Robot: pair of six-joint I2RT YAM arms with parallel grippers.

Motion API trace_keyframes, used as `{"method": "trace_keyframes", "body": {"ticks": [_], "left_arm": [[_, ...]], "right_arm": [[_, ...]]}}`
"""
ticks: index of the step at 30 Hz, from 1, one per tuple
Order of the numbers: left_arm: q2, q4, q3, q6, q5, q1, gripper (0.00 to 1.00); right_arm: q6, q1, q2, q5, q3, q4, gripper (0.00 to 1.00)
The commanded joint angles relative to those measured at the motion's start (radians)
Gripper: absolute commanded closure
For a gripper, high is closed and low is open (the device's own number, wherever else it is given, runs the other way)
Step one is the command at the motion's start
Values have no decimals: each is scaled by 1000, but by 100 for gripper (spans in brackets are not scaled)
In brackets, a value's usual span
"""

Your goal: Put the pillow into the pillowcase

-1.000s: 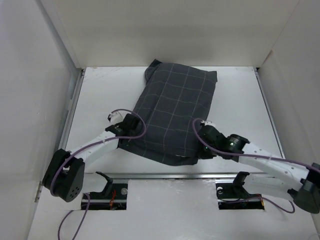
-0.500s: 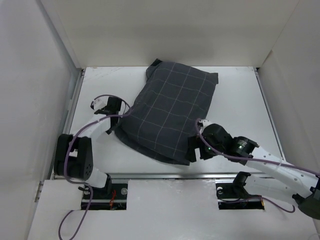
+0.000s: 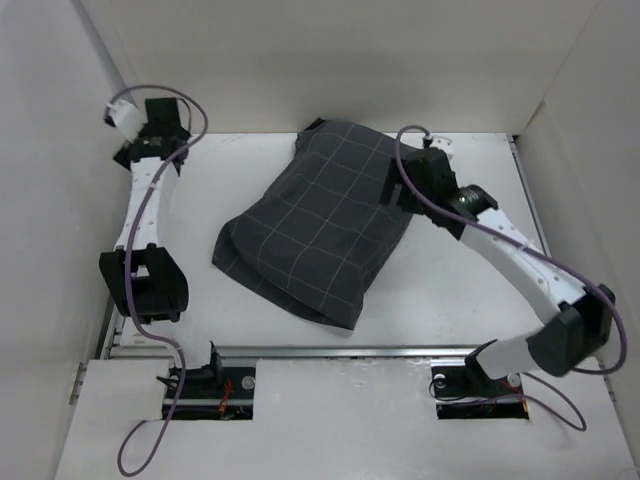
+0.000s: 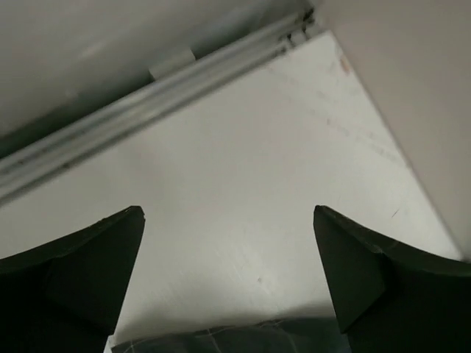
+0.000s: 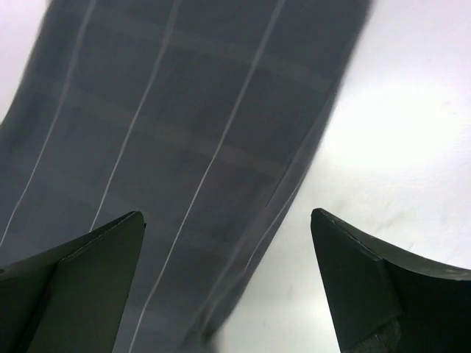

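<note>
Charcoal pillowcase lies plump mid-frame. Your left pincer and right pincer gape empty; drop the right one and you may snag fabric.

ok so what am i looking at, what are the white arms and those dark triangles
Two white robot arms are bolted at the near edge of a white table. The overhead picture comes from a fixed camera. The other two come from a camera on each wrist, where the dark triangles are the pincer fingers. A floppy charcoal-grey fabric pillowcase with a pale check grid lies on the table. The left pincer and the right pincer are open, holding nothing.
</note>
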Motion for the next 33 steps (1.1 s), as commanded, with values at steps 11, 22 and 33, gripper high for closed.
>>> {"method": "trace_keyframes", "body": {"ticks": [11, 22, 33], "left_arm": [[-405, 295, -335, 197, 370, -470, 0], [-271, 129, -201, 59, -50, -865, 0], [-302, 174, -242, 69, -88, -865, 0]], "right_arm": [[-82, -496, 78, -221, 79, 178, 0], [-89, -558, -86, -265, -96, 279, 0], [-80, -558, -129, -305, -168, 316, 0]]}}
